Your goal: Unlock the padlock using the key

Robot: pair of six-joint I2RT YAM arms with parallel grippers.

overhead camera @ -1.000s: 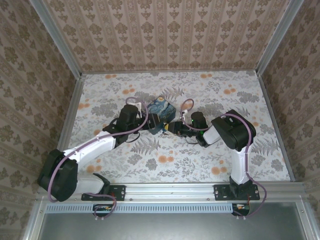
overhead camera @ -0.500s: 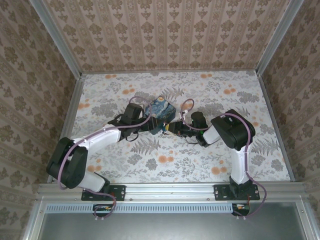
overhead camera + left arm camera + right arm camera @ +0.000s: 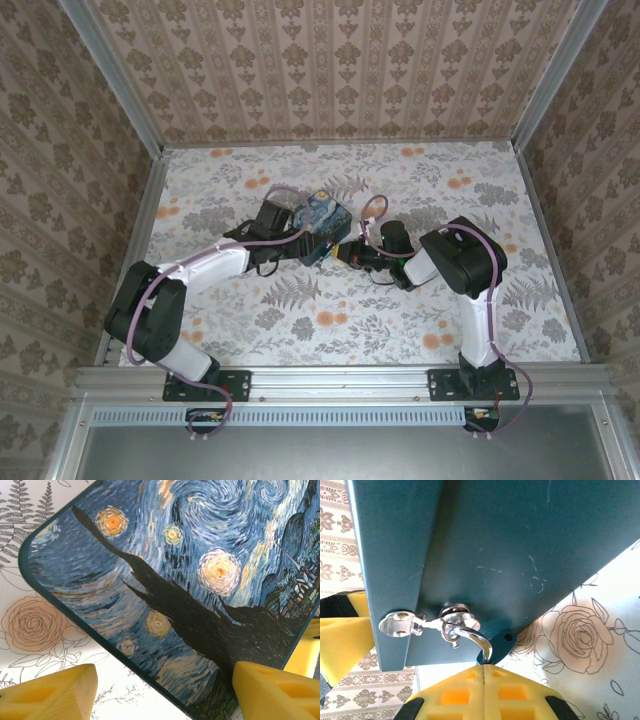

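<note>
item: padlock (image 3: 499, 641), a tiny dark body with a bright curved shackle (image 3: 470, 635). it hangs through the silver hasp (image 3: 402, 624) on the plain dark side of the painted box (image 3: 200, 580). the box sits near the middle of the worktop (image 3: 450, 310), a little toward its far edge, with the lock side turned to the right arm.

right gripper (image 3: 484, 672): pads pressed together at the lock's lower end, apparently pinching it.

left gripper (image 3: 164, 680): spread wide, one finger over the lid corner and the other over the worktop, grasping nothing.

key: cannot be made out.

handling, by judgement: light, rigid metal, smooth, and prone to swivel on the hasp. best held across the flat faces of the body with the keyhole end left free. the box is likely light and may slide unless braced.
</note>
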